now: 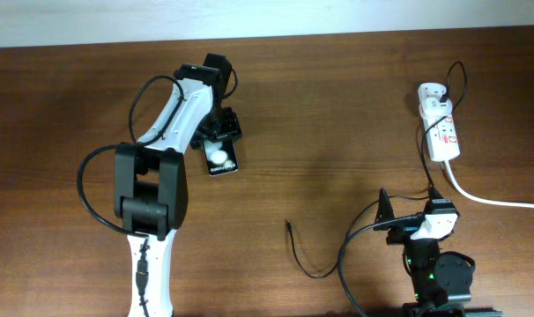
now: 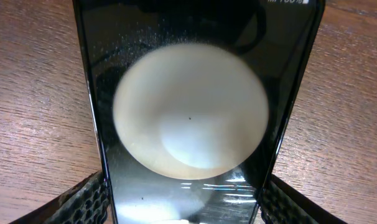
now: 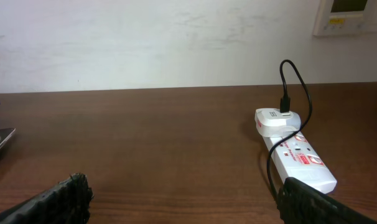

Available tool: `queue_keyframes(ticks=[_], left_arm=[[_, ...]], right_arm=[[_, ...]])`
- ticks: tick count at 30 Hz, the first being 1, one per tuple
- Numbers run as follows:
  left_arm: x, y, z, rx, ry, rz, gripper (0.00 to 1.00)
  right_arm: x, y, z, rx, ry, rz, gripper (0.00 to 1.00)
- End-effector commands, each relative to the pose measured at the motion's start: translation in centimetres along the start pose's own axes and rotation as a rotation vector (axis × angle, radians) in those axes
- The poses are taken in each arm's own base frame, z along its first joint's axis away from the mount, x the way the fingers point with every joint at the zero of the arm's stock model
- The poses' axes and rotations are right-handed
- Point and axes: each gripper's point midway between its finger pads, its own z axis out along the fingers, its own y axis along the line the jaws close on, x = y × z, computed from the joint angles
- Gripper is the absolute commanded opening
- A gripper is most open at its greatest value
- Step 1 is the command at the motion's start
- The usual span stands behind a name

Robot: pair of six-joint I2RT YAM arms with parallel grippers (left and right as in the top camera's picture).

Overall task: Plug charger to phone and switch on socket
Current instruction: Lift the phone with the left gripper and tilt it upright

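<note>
Wooden tabletop is seen: phone point(image 1: 221, 161) is clasped by its edges in left gripper point(image 1: 218, 141), while right gripper point(image 3: 182, 190) is held wide apart. Charger point(image 1: 300, 261) cable's loose end is left unplugged mid-table, well apart from phone. Socket point(image 1: 443, 134) is untouched, so both steps appear undone.

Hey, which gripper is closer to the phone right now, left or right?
Left. The left gripper straddles the phone, a finger against each long edge. The right gripper sits open far off to the other side, nearer the socket.
</note>
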Motion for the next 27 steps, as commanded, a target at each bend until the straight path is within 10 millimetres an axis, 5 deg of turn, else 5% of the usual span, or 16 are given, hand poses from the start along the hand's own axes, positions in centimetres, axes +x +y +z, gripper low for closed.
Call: queue_keyframes(ticks=[1,9,11,21,27], left_arm=[[-0.3,-1.2,-0.4,0.068,0.013,0.014,0.00],[-0.1,-5.0,-4.7,0.455,0.101,0.053,0.00],[-0.1,-6.0,-7.1,0.701,0.167,0.053,0.00],[0.1,-7.7,-17.4,1.373,0.355,0.023,0.00],[0.5,-7.8,-20.1,1.467,0.593,-0.156,0.00]], right_arm=[[0.2,0.0,0.0,0.003,0.002,0.011,0.99],[0.2,0.0,0.0,0.003,0.002,0.011,0.99],[0.2,0.0,0.0,0.003,0.002,0.011,0.99],[0.2,0.0,0.0,0.003,0.002,0.011,0.99],[0.2,0.0,0.0,0.003,0.002,0.011,0.99]])
